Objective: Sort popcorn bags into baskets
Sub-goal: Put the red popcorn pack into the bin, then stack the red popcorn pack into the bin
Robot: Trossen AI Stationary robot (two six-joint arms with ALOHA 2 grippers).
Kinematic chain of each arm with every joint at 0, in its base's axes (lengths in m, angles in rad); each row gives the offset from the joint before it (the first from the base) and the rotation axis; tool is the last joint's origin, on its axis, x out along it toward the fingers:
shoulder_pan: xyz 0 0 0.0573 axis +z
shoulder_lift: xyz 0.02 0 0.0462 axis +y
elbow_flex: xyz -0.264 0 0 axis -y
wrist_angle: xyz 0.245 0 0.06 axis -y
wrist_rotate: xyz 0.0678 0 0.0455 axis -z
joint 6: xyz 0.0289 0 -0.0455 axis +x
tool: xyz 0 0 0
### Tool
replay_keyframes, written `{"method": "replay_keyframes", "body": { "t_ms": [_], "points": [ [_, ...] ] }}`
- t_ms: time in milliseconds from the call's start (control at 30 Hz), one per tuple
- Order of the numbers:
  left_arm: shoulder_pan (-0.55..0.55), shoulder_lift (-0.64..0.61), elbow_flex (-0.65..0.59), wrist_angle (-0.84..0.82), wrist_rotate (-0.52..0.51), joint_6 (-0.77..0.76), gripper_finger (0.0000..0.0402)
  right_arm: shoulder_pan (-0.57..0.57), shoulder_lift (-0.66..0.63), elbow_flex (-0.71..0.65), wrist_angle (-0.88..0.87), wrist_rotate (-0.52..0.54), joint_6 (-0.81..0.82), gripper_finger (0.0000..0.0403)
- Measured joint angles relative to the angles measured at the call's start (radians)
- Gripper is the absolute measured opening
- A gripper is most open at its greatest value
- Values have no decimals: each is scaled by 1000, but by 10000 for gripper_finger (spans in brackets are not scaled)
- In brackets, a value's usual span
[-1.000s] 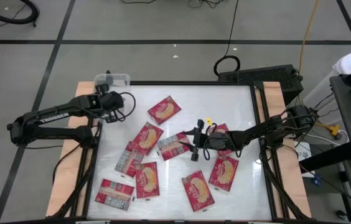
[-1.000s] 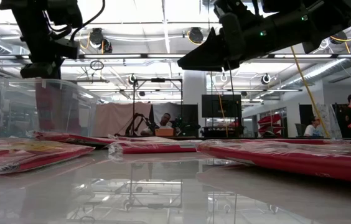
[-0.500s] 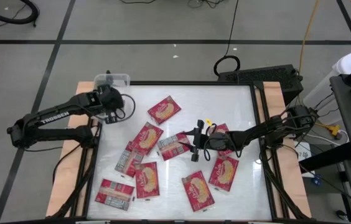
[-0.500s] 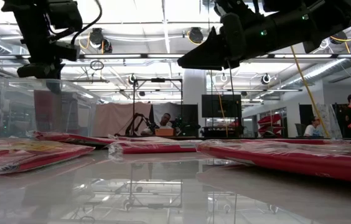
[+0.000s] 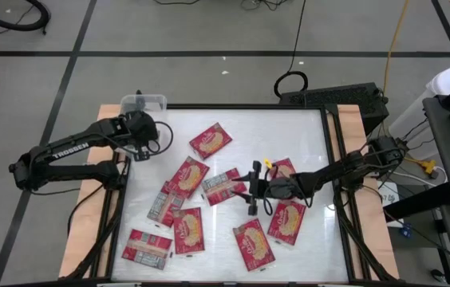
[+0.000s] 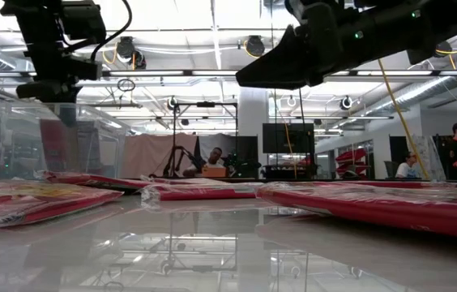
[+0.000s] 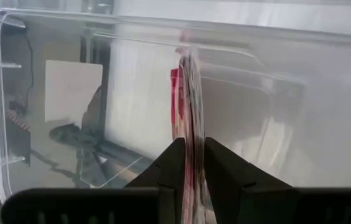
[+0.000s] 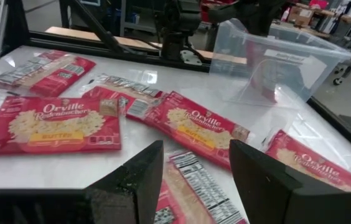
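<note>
Right tool (image 5: 252, 190) now nearer, fingers apart over packets; left tool (image 7: 190, 177) clamped on packet (image 7: 185, 102), seemingly inside bin (image 7: 51, 37).

A glossy white table (image 5: 305, 131) carries nine red popcorn bags (image 5: 253, 244) lying flat, spread from its middle toward the near edge and near left corner. A clear plastic bin (image 5: 151, 101) sits at its far left corner.

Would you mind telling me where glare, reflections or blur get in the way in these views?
High view: the white table is bright but the packets read clearly. Low view: the glossy tabletop mirrors the ceiling lights, and the near packets are soft. Left wrist view: the clear bin shows hazy reflections.
</note>
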Motion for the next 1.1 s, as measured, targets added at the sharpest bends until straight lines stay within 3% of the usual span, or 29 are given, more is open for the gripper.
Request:
{"method": "replay_keyframes", "body": {
  "t_ms": [167, 433, 600, 867, 1100],
  "points": [
    [0, 0, 0, 5, -3, -20, 77, 3, 0, 0, -11, 0, 28, 178],
    [0, 0, 1, 4, -45, -21, 177, 3, 0, 0, -12, 0, 27, 178],
    [0, 0, 56, -26, -180, -89, 205, 3, 0, 0, -19, 0, 35, 178],
    [0, -2, 199, -135, -186, -150, 181, 3, 0, 0, -27, 1, 41, 178],
    [0, -3, 199, -127, -114, -261, 143, 2, 0, 0, -24, 3, 81, 178]
  ]
}}
